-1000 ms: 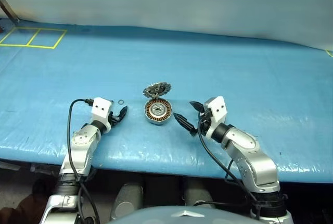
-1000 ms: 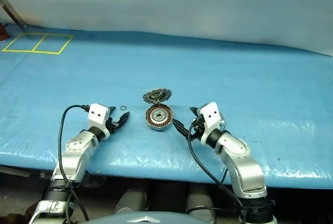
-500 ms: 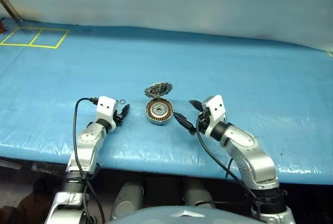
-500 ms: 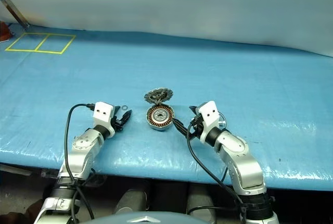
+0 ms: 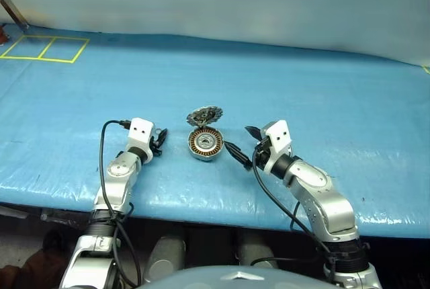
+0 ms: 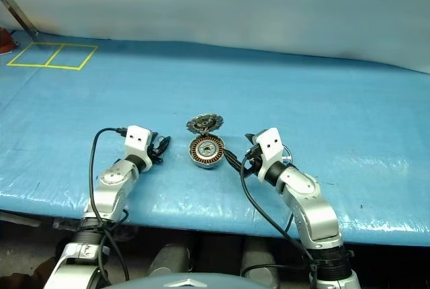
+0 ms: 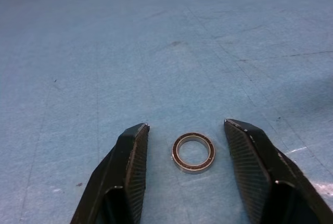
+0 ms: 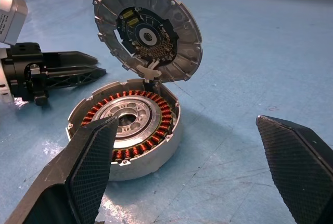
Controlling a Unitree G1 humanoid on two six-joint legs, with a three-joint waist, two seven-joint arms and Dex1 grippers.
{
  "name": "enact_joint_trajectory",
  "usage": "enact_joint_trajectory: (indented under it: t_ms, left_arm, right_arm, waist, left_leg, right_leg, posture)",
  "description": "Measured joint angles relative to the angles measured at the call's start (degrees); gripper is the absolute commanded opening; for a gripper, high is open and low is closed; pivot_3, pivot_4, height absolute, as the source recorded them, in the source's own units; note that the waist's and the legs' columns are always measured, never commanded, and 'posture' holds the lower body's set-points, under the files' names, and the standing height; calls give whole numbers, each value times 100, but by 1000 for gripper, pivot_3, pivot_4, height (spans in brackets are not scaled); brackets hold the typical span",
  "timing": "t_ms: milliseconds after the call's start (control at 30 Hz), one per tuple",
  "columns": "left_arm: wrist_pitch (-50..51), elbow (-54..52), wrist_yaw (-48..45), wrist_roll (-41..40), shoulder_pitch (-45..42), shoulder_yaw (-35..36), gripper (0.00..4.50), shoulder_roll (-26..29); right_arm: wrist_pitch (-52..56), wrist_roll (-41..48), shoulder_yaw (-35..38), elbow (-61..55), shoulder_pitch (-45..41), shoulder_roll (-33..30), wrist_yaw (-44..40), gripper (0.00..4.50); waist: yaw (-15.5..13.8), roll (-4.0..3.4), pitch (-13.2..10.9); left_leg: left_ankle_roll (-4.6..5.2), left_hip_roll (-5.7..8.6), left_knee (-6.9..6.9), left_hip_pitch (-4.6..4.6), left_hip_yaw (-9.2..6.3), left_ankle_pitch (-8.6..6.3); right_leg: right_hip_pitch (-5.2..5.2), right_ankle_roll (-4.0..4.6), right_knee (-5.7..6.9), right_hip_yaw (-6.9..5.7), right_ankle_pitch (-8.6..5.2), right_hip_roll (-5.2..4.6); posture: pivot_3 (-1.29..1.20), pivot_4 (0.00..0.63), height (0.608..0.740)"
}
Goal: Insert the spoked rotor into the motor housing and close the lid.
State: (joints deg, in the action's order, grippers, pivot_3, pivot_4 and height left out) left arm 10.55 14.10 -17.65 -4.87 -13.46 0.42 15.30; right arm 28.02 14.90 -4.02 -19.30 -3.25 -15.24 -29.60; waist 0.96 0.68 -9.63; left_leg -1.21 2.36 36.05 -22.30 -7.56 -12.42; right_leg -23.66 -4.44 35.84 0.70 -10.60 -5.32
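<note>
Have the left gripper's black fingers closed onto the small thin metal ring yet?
No, the small thin metal ring lies between the fingers with gaps either side.

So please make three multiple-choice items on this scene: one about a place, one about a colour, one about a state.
1. Where does the small ring lie?
A. Between the left hand's fingers
B. Inside the motor housing
C. On the lid

2. What colour are the windings in the motor housing?
A. Green
B. Copper-orange
C. White

3. How is the hinged lid?
A. Shut flat
B. Raised open
C. Lying apart on the table

Answers: 1 A, the ring lies on the blue table cover between both fingers, untouched. 2 B, an orange ring circles the pale centre. 3 B, the lid stands up behind the housing.
</note>
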Motion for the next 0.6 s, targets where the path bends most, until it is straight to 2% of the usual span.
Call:
enact_joint_trajectory:
  t_ms: [67,200,600]
  left_arm:
    - [14,-9,5,13,8,-24,1200,2]
    - [16,-38,9,25,47,-26,675,5]
    - [-264,-117,-10,133,267,16,675,91]
  right_arm:
    - [0,3,4,0,4,0,20,4500]
    - [0,7,9,0,6,0,105,4500]
    - [-8,23,6,91,20,-31,107,4500]
  waist:
    - [0,-3,3]
    - [16,-5,5]
    - [75,-7,7]
  left_leg:
    - [0,0,0,5,0,0]
    - [0,-1,-2,15,4,0]
    - [-1,-5,-11,23,11,-1]
  right_leg:
    - [4,0,1,0,0,0]
    - [13,1,0,2,-1,-1]
    - [12,5,0,4,-4,-1]
  posture:
    - [0,150,740]
    - [0,150,740]
    - [0,150,740]
